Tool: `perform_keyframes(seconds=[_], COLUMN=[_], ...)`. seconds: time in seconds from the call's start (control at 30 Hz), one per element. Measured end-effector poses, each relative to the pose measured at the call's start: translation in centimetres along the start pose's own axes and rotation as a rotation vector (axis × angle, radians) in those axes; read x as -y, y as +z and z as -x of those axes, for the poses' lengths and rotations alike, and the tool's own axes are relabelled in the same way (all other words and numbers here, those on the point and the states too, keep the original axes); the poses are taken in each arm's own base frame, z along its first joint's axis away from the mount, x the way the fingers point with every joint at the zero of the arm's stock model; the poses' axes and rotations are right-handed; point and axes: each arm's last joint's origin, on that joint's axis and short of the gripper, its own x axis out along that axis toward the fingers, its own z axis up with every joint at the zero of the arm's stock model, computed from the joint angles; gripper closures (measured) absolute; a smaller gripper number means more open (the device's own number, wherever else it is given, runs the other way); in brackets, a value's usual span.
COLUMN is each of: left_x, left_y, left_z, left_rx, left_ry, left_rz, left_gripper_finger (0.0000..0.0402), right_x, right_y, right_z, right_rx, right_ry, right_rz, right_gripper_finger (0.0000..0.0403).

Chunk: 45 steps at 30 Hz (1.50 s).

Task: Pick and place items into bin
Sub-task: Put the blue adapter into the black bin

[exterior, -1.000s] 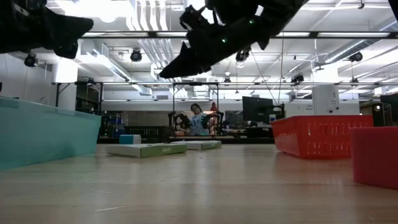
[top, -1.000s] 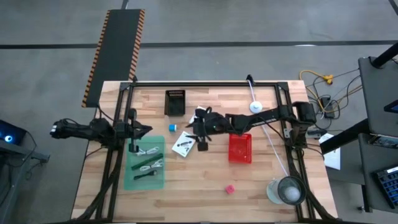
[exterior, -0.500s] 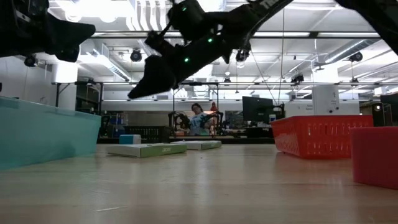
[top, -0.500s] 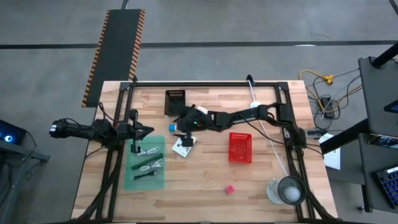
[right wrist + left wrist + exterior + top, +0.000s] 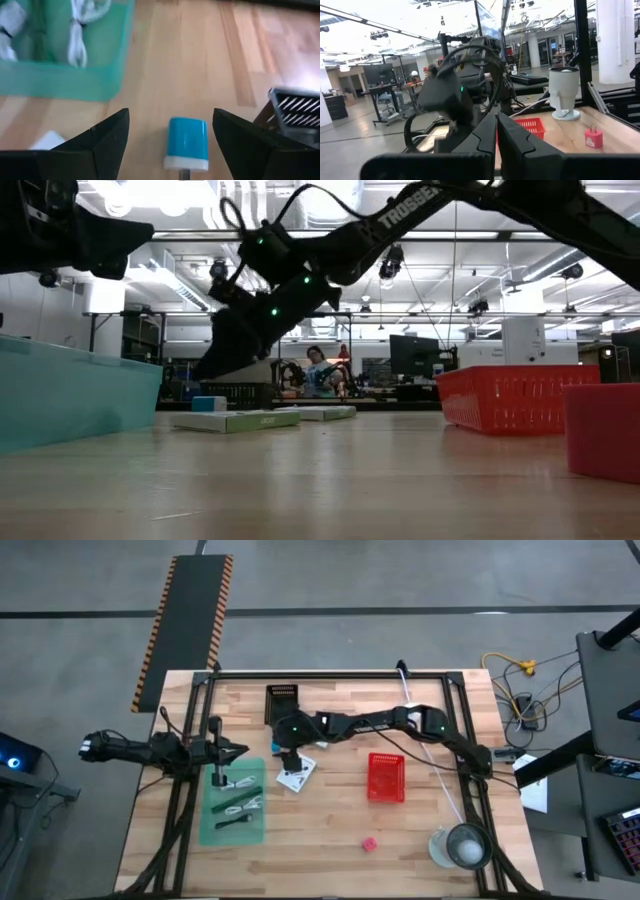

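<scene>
A blue cube (image 5: 186, 141) with a white end lies on the wooden table (image 5: 330, 825), just ahead of my right gripper (image 5: 171, 116). The gripper is open, with one finger on either side of the cube and touching nothing. In the low view the cube (image 5: 208, 403) sits below the lowered gripper (image 5: 215, 365). Two white packets (image 5: 295, 772) lie flat next to it. A red cube (image 5: 370, 843) rests near the front edge. The green bin (image 5: 233, 802) holds white and black cable pieces (image 5: 80, 30). My left gripper (image 5: 237, 751) waits shut at the table's left, above the bin's far end.
A red basket (image 5: 386, 777) stands right of centre. A black slotted basket (image 5: 282, 703) sits at the far side, close to the blue cube. A white round container (image 5: 462, 845) stands at the front right corner. A black frame rail (image 5: 330, 675) runs along the far edge.
My right gripper has swung toward the table's left edge, from above the white packets, and has come down to just above the blue cube. The items on the table have stayed where they were.
</scene>
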Motion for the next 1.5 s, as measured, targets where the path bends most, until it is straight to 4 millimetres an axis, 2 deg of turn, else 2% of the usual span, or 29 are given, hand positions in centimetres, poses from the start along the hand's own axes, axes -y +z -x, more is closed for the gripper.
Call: perform_keyframes(seconds=[0.37,0.97,1.5], left_x=[0.0,0.0,0.0], left_y=[-0.1,-0.1,-0.1], left_z=[0.0,0.0,0.0], left_rx=[-0.001,-0.004,-0.003], left_ry=[0.002,0.001,0.001], left_rz=[-0.001,-0.001,-0.001], left_gripper_finger=[0.0402,0.0402,0.0402], right_x=[0.5,0.5,0.7], right_y=[-1.0,-2.1,-2.3], right_z=[-0.8,-1.0,-1.3], right_rx=[-0.058,-0.089,-0.074], right_ry=[0.001,-0.001,-0.050], right_rz=[-0.019,-0.069,-0.131], right_gripper_finger=[0.0143,0.0171,0.0183])
